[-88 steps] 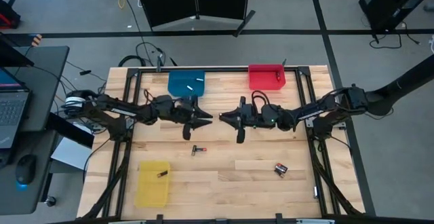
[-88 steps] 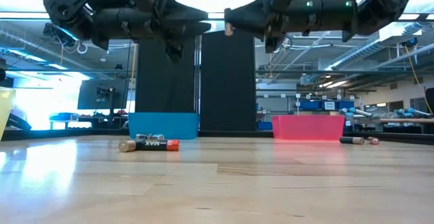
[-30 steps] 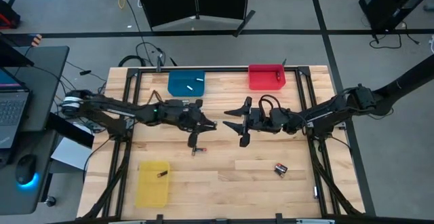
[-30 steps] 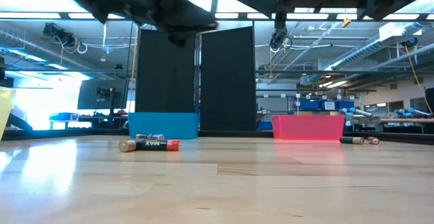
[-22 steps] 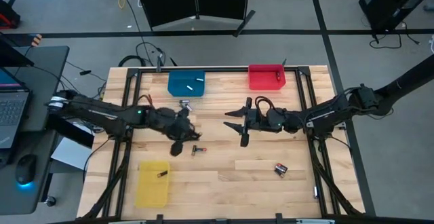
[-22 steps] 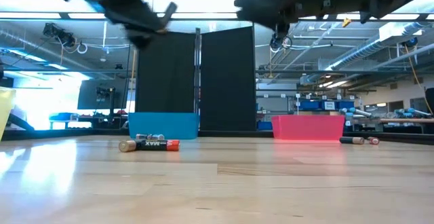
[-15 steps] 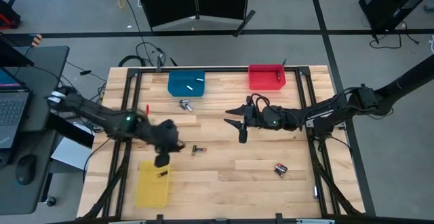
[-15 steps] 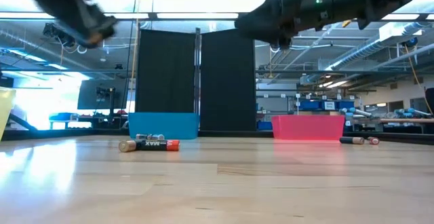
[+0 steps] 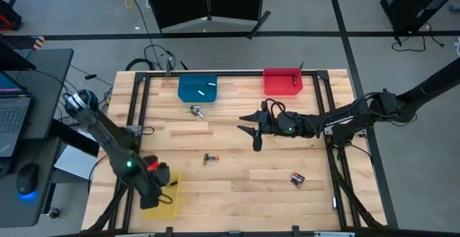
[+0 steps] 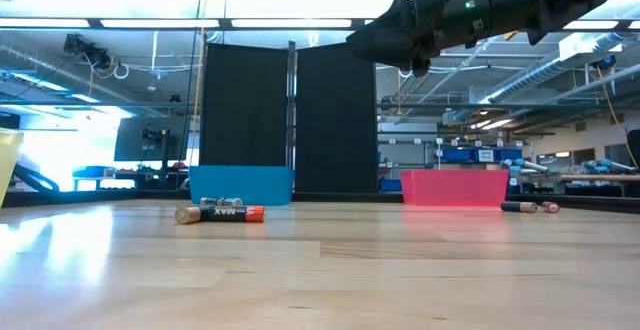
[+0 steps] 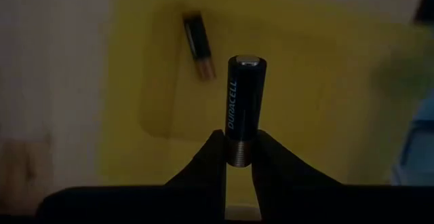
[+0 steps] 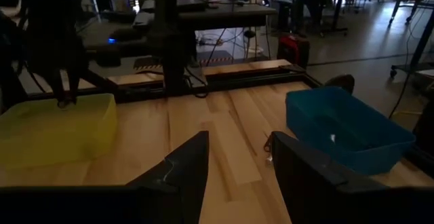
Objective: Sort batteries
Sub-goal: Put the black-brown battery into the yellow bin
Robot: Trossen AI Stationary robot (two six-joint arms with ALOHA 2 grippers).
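Note:
My left gripper (image 9: 159, 188) hangs over the yellow bin (image 9: 159, 202) at the table's near left, shut on a black battery (image 11: 245, 102). Another black battery (image 11: 199, 44) lies on that bin's floor. My right gripper (image 9: 250, 131) stands open above the table's middle, holding nothing. Loose batteries lie on the wood: a black-and-red one (image 9: 209, 158) near the middle, a silver one (image 9: 195, 110) in front of the blue bin (image 9: 198, 87), and a dark one (image 9: 297, 179) at the near right. My left gripper pinches the black battery by one end (image 11: 238, 153) between its two fingertips (image 11: 210, 157). The fingers come from above, and the battery sticks out sideways, across them. It is lifted clear above the yellow bin's floor (image 11: 305, 81).
A red bin (image 9: 282, 80) stands at the far edge, right of the blue bin; each holds a battery. The table's black frame rails run along its sides. The wood between the two arms is bare except for the loose batteries.
My left gripper has swung from the table's middle toward the near left corner, carrying the black battery, and now hangs over the yellow bin. My right gripper has opened, staying at about the same place.

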